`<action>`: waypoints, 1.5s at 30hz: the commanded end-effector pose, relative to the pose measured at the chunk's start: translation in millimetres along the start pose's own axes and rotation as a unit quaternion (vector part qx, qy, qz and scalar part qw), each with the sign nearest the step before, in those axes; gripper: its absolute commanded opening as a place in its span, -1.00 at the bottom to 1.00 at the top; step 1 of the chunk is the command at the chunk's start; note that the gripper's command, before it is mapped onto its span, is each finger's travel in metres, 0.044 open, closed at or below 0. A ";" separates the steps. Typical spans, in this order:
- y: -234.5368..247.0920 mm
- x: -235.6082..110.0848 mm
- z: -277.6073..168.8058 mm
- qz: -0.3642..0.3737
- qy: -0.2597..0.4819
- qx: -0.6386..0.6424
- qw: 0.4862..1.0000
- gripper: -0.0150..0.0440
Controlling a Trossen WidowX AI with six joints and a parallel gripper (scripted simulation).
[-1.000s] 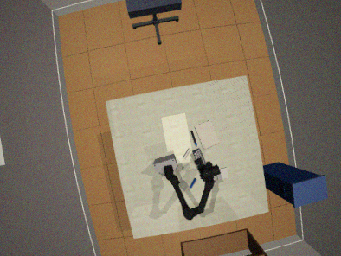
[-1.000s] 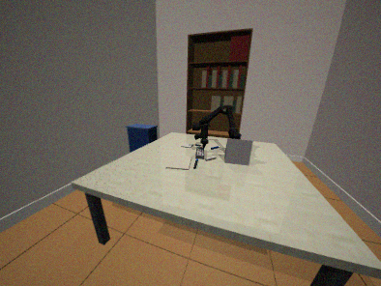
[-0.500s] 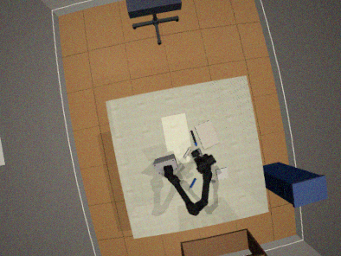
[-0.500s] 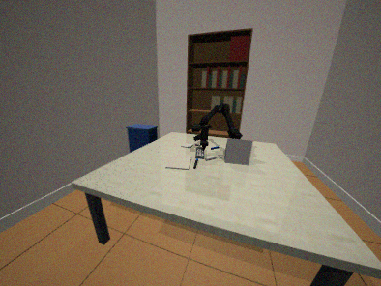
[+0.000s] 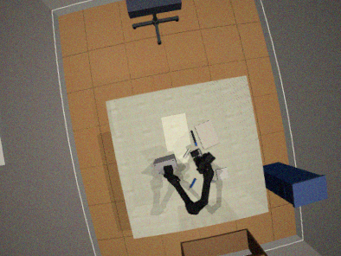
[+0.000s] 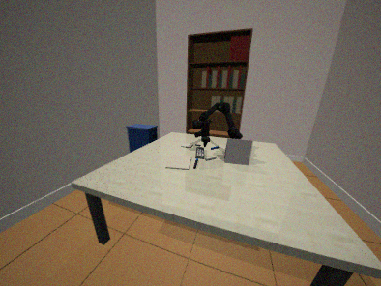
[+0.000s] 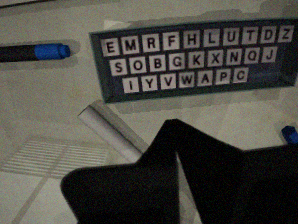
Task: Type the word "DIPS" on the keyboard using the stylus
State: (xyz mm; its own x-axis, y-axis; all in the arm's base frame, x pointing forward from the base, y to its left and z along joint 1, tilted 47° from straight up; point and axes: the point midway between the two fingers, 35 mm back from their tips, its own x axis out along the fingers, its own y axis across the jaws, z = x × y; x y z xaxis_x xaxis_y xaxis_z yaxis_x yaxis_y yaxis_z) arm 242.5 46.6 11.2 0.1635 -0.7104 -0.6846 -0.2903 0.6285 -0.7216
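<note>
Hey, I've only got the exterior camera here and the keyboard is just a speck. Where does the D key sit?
Observer: In the wrist view, the D key is second from the right in the top row of the keyboard.
Operator: And the I key?
Observer: The I key starts the bottom row, at the left end as that view shows it.
</note>
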 end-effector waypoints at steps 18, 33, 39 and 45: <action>-0.7 -16.0 4.4 0.002 -0.012 0.007 1.000 -0.49; -45.4 -4.3 -6.4 -0.039 0.013 0.253 0.967 0.02; -102.3 8.7 -30.1 -0.109 0.019 0.549 0.829 0.02; -154.2 17.5 -63.4 -0.180 -0.013 0.774 0.607 0.02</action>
State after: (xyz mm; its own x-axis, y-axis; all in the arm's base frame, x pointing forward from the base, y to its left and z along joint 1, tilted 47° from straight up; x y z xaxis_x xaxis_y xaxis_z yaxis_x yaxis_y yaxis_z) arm 245.9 -36.1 80.8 0.0502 -0.8447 -0.5328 0.8060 0.3493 -0.4778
